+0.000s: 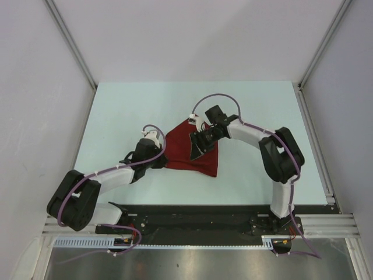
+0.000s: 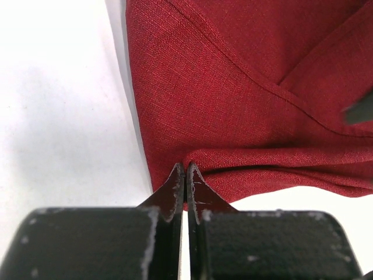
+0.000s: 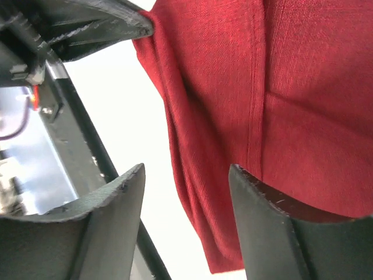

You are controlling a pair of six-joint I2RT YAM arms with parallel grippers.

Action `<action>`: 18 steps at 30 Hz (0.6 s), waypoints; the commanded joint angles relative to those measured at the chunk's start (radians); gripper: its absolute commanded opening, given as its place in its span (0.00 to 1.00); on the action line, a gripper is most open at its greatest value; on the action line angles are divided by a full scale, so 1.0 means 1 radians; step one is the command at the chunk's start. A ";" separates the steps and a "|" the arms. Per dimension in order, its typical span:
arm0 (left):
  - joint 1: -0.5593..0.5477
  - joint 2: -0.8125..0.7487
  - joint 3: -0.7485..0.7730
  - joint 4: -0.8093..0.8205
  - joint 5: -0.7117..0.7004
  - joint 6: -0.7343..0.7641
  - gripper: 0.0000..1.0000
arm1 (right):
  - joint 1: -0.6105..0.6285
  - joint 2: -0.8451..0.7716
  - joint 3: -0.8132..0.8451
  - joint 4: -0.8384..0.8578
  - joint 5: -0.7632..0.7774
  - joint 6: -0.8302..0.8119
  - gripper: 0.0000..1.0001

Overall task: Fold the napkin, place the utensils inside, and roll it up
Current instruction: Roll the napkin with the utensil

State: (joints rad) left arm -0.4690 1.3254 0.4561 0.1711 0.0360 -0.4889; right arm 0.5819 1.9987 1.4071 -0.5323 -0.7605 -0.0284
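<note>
The dark red napkin (image 1: 201,163) lies folded on the pale table, in a rough triangle with layered edges. My left gripper (image 1: 162,156) is at its left corner, jaws shut on a folded edge of the cloth (image 2: 233,87) where the tips meet (image 2: 185,170). My right gripper (image 1: 199,146) hovers open over the middle of the napkin; in the right wrist view (image 3: 186,175) the cloth's rolled edge (image 3: 192,192) lies between its spread fingers. No utensils are in view.
The pale table (image 1: 250,105) is walled by white panels at the left, right and back. A black rail (image 1: 198,213) runs along the near edge below the napkin. The left gripper's body shows in the right wrist view (image 3: 99,29).
</note>
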 commanded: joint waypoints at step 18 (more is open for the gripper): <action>0.023 0.031 0.061 -0.019 0.007 0.000 0.00 | 0.303 -0.268 -0.318 0.347 0.662 -0.192 0.70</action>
State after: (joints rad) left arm -0.4572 1.3476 0.4728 0.1608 0.0479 -0.4889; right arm 0.8642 1.7184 1.0676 -0.1993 -0.2260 -0.1658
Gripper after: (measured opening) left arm 0.010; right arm 0.704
